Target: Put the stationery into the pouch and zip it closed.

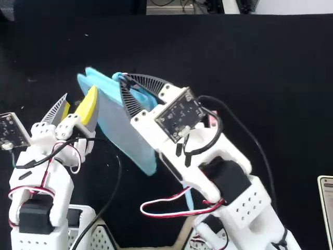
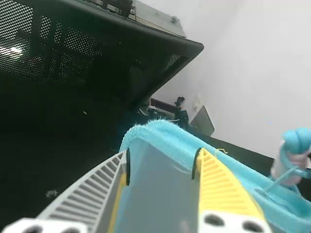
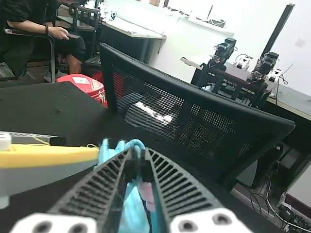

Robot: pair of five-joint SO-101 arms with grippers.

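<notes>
A light blue pouch (image 1: 122,127) hangs tilted above the black table (image 1: 250,62), held by my right arm alone. My left gripper (image 1: 79,100), with one grey and one yellow finger, is part open at the pouch's corner; its own view shows the pouch's blue edge (image 2: 165,136) between the open fingers (image 2: 163,156). My right gripper (image 1: 125,82), with black ribbed fingers, is at the pouch's upper end. It is shut (image 3: 138,156) on the blue zip cord (image 3: 120,145), and a pinkish piece (image 3: 146,194) sits just under the fingers. The cord's knot (image 2: 297,141) is beside the pouch.
A black mesh chair back (image 3: 194,111) stands beyond the table. A white object (image 1: 327,208) lies at the table's right edge. Red and white cables (image 1: 166,205) loop near the right arm's base. Open black cloth stretches behind and to the right of the pouch.
</notes>
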